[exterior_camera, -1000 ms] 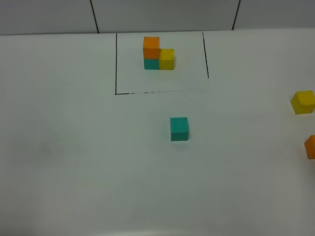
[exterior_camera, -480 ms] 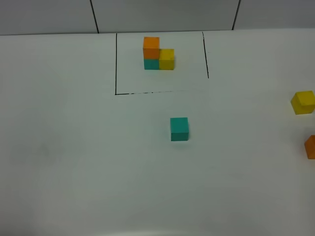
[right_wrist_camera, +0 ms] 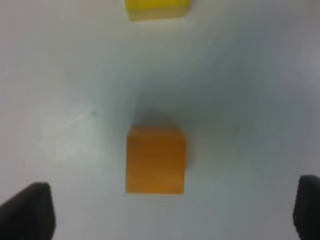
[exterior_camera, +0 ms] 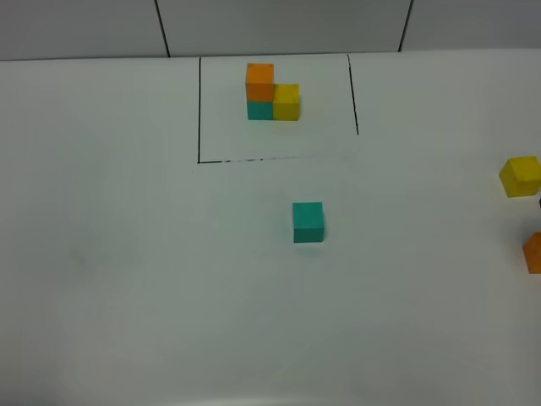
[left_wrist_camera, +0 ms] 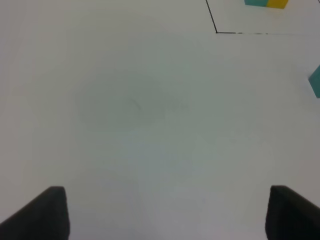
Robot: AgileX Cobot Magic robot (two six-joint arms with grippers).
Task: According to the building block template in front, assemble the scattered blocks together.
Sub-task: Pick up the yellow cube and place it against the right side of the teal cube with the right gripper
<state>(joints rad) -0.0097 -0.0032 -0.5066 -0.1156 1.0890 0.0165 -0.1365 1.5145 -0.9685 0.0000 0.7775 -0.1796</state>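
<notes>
Overhead, the building block template [exterior_camera: 272, 93] stands inside thin black lines [exterior_camera: 199, 110] at the far side of the white table [exterior_camera: 127, 271]. The teal cube [exterior_camera: 308, 222] sits alone near the middle, just in front of the lines. The yellow cube [exterior_camera: 519, 176] and orange cube [right_wrist_camera: 155, 159] lie well apart from it at the right edge. The right gripper [right_wrist_camera: 167, 212] hangs above the orange cube, jaws spread wide and holding nothing. The left gripper [left_wrist_camera: 165, 214], also wide apart and empty, hovers over bare tabletop.

L jaws' tips [left_wrist_camera: 45, 215] & R jaws' tips [right_wrist_camera: 27, 210] both look matte black, blunt, w/ rounded corners.
</notes>
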